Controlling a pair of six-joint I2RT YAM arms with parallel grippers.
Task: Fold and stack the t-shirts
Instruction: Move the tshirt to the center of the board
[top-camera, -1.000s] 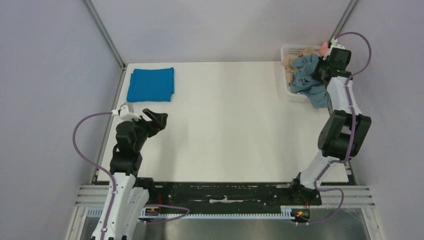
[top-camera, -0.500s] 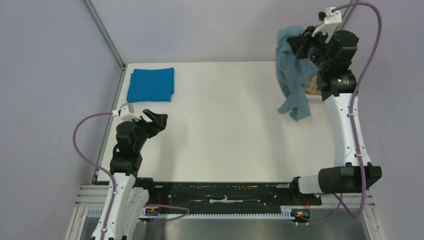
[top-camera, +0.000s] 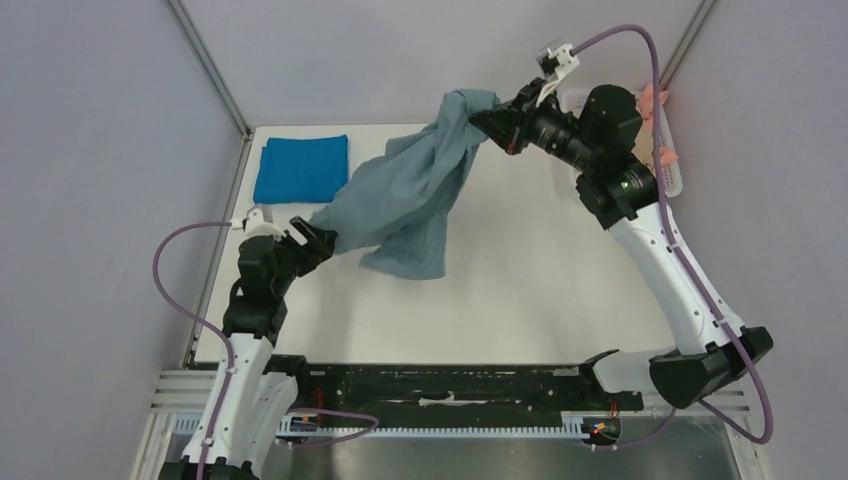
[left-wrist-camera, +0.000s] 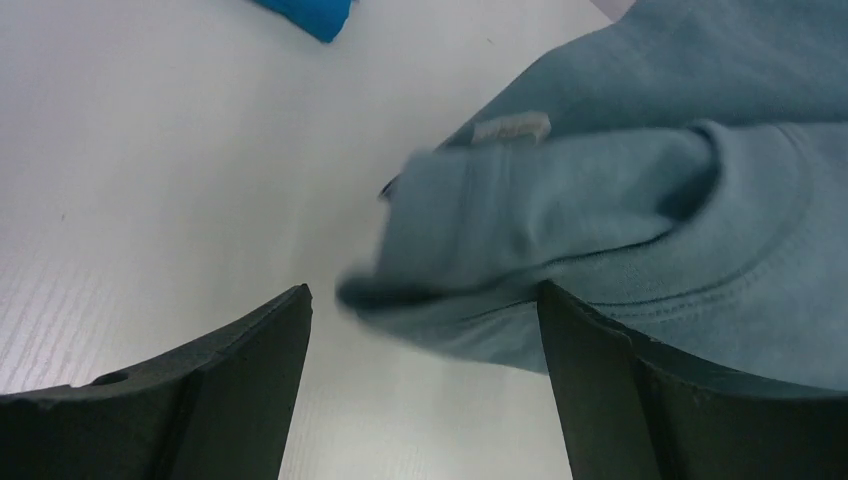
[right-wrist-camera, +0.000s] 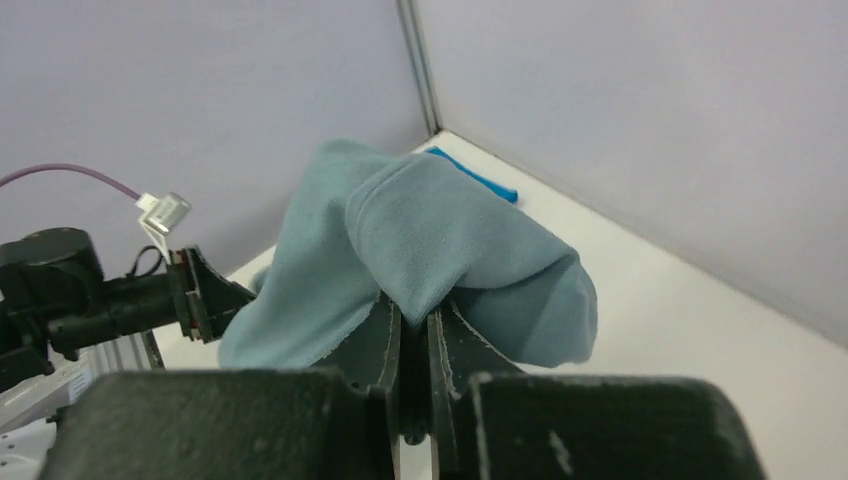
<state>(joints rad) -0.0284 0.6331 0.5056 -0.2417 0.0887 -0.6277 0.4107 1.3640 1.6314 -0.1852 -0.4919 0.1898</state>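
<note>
Bench (top-camera: 520, 280), left to right:

- Far-left corner: bright blue t-shirt (top-camera: 301, 168) folded into a flat rectangle, lying on the bench. 1 corner of it shows at the top of the left wrist view (left-wrist-camera: 305, 15).
- Left edge, nearer the middle: left gripper (top-camera: 315, 240) with jaws spread wide, nothing clamped. In its wrist view (left-wrist-camera: 420, 300) a rolled edge of the grey-blue t-shirt (left-wrist-camera: 620, 200) sits just past the tips, across the gap between them.
- Middle: grey-blue t-shirt (top-camera: 405, 195) strung out diagonally, top end high near the far edge, low end down by the left gripper. Whether the low end rests on the bench, can't tell.
- Right of centre, far edge: right gripper (top-camera: 487, 125) raised, jaws pinched almost together on a bunch of the grey-blue t-shirt. The wrist view (right-wrist-camera: 415, 320) shows the cloth (right-wrist-camera: 430, 240) mounding over the tips.
- Far-right corner: white basket (top-camera: 678, 180), mostly hidden behind the right arm, with pink cloth (top-camera: 655, 98) at its rim.
</note>
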